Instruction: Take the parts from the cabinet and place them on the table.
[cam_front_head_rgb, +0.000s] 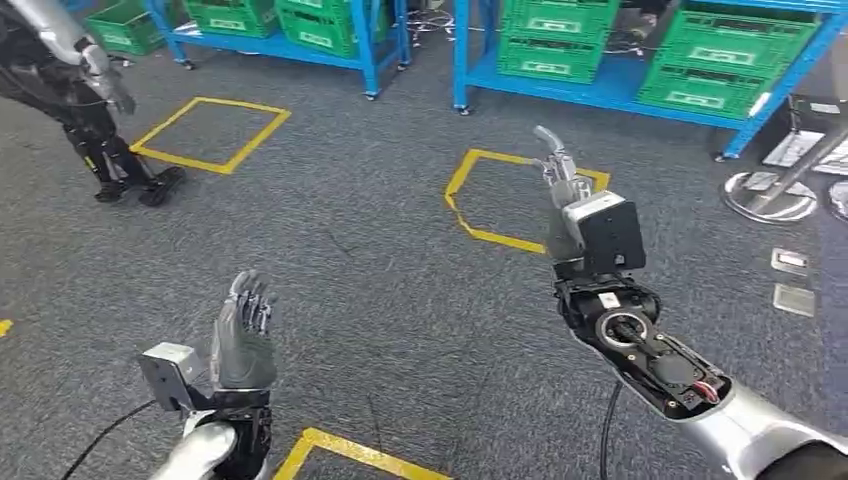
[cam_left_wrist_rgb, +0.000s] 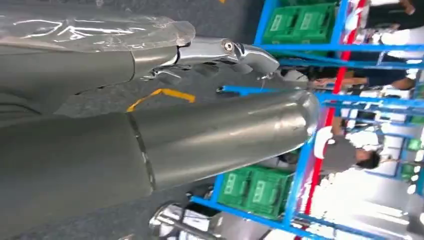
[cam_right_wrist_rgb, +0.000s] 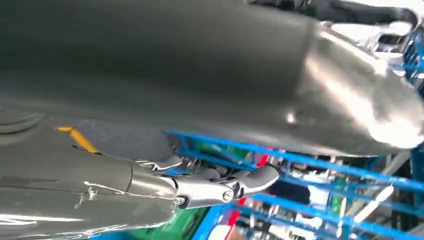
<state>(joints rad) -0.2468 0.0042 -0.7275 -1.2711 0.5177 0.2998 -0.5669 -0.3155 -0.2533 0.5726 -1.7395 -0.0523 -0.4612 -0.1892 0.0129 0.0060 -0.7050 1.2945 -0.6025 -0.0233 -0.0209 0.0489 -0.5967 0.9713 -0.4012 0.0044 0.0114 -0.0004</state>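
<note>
Grey carpeted floor (cam_front_head_rgb: 400, 300) carries yellow tape squares (cam_front_head_rgb: 210, 133), blue shelving racks (cam_front_head_rgb: 600, 95) standing on it with green crates (cam_front_head_rgb: 560, 40) on their low shelves, and a round metal base (cam_front_head_rgb: 770, 195) at right.

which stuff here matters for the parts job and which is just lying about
For the job: left hand, right hand, both holding nothing; blue racks with green crates.
Lying about: yellow floor squares, another robot's legs, pole stand base.

You've got grey speckled carpet (cam_front_head_rgb: 380, 270) w/ yellow tape squares (cam_front_head_rgb: 212, 134). Blue steel racks (cam_front_head_rgb: 600, 90) carry green crates (cam_front_head_rgb: 556, 40) w/ pale labels. Your left hand (cam_front_head_rgb: 243, 330) reads dk grey, right hand (cam_front_head_rgb: 560, 170) silver w/ black wrist box (cam_front_head_rgb: 607, 235).
</note>
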